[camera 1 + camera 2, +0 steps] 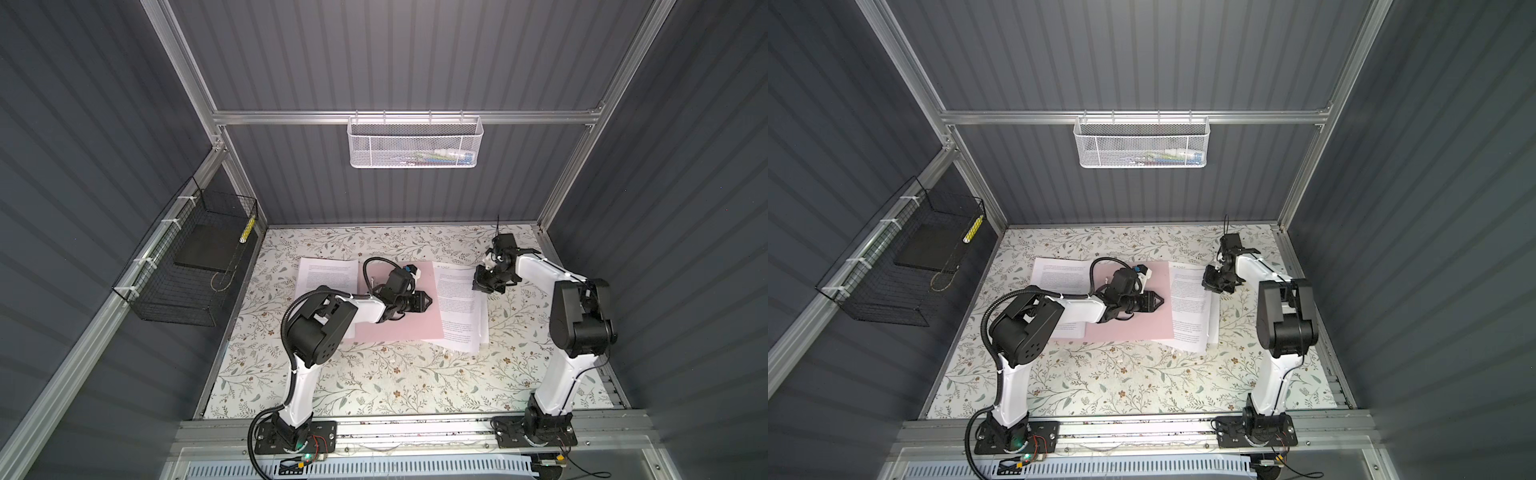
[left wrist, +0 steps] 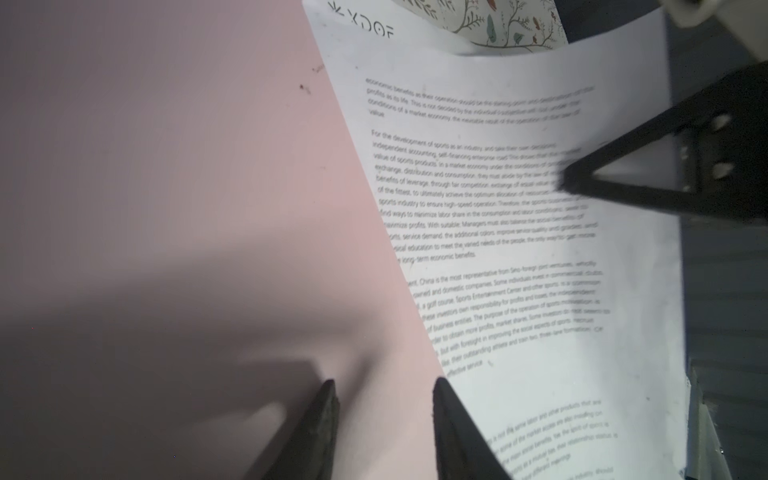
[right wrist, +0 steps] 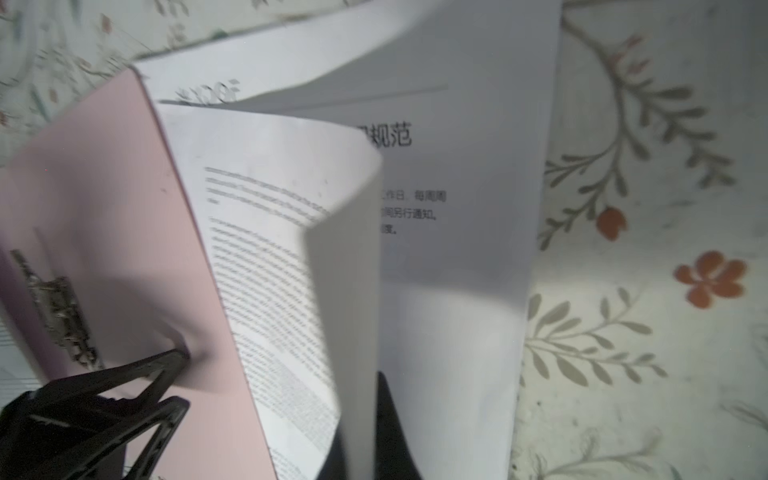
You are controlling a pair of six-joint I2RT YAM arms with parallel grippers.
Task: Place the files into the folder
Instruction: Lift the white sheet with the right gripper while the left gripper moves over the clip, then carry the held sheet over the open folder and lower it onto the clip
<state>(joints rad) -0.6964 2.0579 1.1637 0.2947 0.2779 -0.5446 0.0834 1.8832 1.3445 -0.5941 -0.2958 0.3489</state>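
One sheet [image 1: 328, 276] lies flat to the left of the left gripper [image 1: 428, 301], partly under its arm. That gripper's jaws are apart and empty. Its tips rest on the folder [image 1: 399, 328] below, probably pinning it while paper slides in. Just past the tips, the folder's right edge overlaps the stack. The right gripper [image 1: 481, 287] is pinched on the top sheet [image 3: 270, 249], whose edge curls up between its fingers, likely so it can be drawn leftward. Folder and sheets all run lengthwise away from the arm bases, with the logo end farthest.
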